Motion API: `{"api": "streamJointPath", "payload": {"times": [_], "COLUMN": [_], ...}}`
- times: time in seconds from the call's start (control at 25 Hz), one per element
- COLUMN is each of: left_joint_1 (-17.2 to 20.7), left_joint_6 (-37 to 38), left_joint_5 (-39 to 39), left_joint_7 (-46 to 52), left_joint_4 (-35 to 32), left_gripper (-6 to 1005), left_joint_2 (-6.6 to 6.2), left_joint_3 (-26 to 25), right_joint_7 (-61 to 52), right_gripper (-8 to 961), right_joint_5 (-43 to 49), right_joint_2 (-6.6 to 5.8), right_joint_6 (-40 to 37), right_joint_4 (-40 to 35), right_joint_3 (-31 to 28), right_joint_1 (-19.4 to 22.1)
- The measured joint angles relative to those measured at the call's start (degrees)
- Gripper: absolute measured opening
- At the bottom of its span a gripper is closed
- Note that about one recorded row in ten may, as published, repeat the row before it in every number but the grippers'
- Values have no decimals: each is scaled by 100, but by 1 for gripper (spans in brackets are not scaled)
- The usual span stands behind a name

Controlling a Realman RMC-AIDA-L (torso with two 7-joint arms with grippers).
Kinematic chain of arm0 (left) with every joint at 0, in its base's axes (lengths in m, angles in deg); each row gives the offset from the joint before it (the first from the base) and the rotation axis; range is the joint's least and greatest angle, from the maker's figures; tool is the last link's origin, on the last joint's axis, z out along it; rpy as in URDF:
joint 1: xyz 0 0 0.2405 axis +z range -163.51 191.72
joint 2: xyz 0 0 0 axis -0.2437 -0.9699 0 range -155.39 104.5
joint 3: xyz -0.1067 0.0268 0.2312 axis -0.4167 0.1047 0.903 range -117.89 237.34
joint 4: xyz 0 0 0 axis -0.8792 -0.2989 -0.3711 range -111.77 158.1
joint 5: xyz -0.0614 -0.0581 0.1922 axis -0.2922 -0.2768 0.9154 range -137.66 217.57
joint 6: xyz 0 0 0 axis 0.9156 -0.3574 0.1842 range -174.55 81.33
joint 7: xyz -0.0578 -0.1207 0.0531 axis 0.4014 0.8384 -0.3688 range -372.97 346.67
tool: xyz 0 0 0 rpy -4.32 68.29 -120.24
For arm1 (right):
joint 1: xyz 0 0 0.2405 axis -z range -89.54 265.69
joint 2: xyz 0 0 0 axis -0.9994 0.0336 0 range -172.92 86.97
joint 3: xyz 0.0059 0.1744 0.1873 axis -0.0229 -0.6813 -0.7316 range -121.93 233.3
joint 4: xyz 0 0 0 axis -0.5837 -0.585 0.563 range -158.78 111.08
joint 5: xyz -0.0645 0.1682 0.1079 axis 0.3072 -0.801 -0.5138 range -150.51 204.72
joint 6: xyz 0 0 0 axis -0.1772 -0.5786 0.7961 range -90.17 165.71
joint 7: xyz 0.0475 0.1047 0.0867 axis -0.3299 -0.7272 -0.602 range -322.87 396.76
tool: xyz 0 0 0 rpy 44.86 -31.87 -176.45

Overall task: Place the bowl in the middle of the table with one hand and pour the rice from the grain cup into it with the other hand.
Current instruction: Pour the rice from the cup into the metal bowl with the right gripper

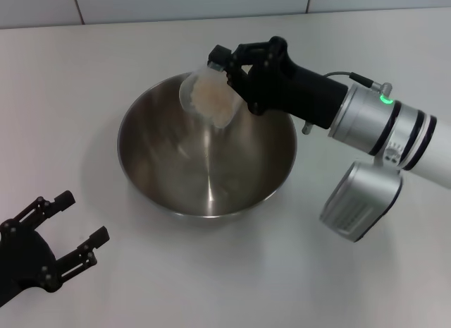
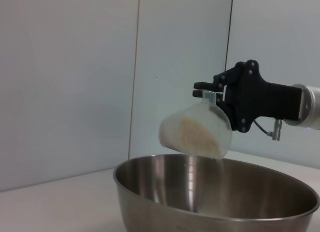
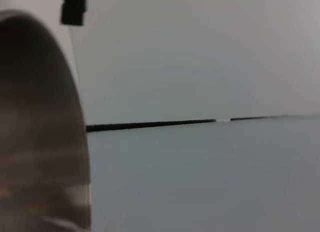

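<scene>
White and smooth, the table [image 1: 338, 286] carries everything, and the bowl [image 1: 206, 194] serves as the landmark here. The stainless-steel bowl sits upright on the table at about its middle, so the placing step looks done, and its wide mouth gives the pour a generous target. Its brushed inside looks bare, with no heap of grains visible yet.

The right gripper [image 1: 227, 65] reaches in from the bowl's right side and hangs above the bowl's far rim. Its fingers are closed tight on the grain cup's handle; the left wrist view shows the two black fingertips [image 2: 202, 89] pinching the clear tab. Holding by the handle keeps the cup's mouth free and lets the wrist roll do the tipping.

The left gripper [image 1: 74, 229] rests low over the table, in front of and to the left of the bowl, well apart from it. Its jaws are spread wide and hold nothing, which suits a hand that has let go of the bowl and stands clear of the pour.

The grain cup [image 2: 196, 130] hangs tilted above the bowl's interior, mouth turned sideways and down, inside the rim line. The rice [image 2: 194, 133] lies heaped against the cup's lower wall, and a thin trickle seems to fall from the lip, so the pour appears just under way.
</scene>
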Motion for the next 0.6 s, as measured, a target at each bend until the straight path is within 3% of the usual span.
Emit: {"api": "streamJointPath", "payload": {"times": [0.36, 0.6], "left_joint_1": [-10, -5], "left_joint_6": [-4, 6], "left_joint_5": [6, 5], "left_joint_7": [-3, 4], "left_joint_4": [0, 0], "left_gripper": [815, 815], "left_joint_2": [20, 21], "left_joint_3": [-29, -23], "right_joint_7": [2416, 3078], "right_gripper": [14, 14], "right_joint_5": [0, 17], "right_joint_2": [0, -14], "right_joint_6": [-75, -321], "right_joint_4": [282, 358], "right_joint_3": [-84, -89], "right_joint_1": [172, 187]}}
